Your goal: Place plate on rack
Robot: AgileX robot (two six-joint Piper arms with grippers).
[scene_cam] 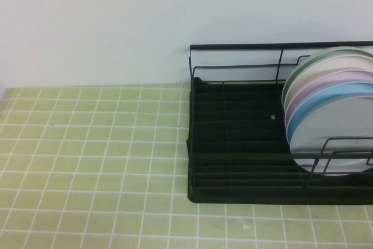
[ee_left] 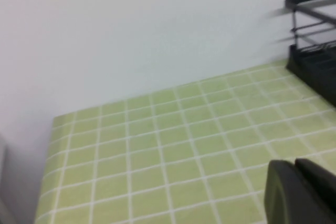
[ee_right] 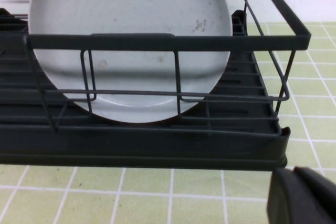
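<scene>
desk: green tiles.
grey plate: upright in rack; likely stiff, slick; take rim.
left tool: closed, empty, over desk.
right tool: closed, empty, facing rack.

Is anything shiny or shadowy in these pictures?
High view: soft even light, no glare on the plates, hardly any shadow beside the dish rack. Left wrist view: the shut left gripper is a dark shape over the green tiled table. Right wrist view: the grey plate looks matte; the shut right gripper sits dark just outside the rack.
</scene>
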